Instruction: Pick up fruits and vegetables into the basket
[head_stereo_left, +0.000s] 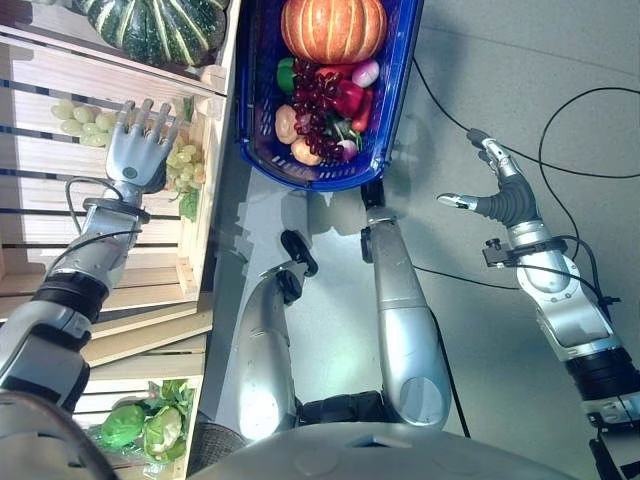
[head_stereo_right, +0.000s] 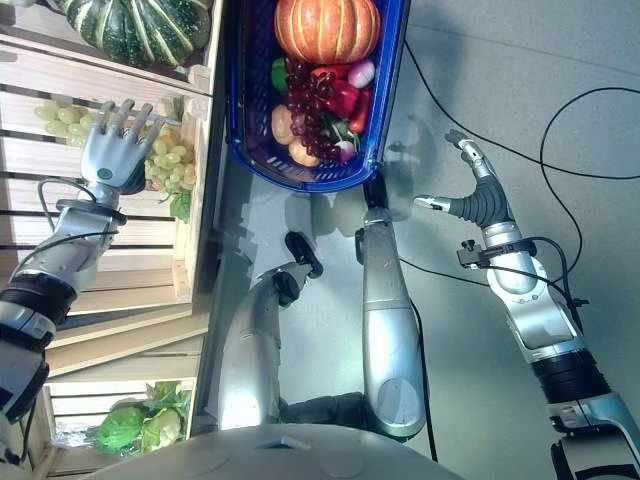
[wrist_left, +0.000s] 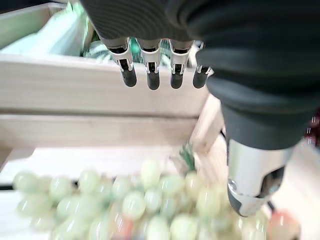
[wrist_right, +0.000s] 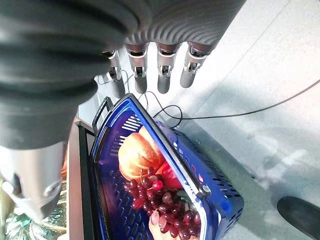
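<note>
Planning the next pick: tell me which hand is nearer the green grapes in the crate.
Left. The left hand hovers open right over the green grapes in the wooden crate. The right hand is open over bare floor, beyond the blue basket.

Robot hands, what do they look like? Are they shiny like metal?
Yes, partly. The left hand and right hand have silver fingers with dark tips. A dark ribbed cover wraps the palm side of each hand and the base of the thumb. The arms are smooth silver-grey shells with black bands at the joints.
</note>
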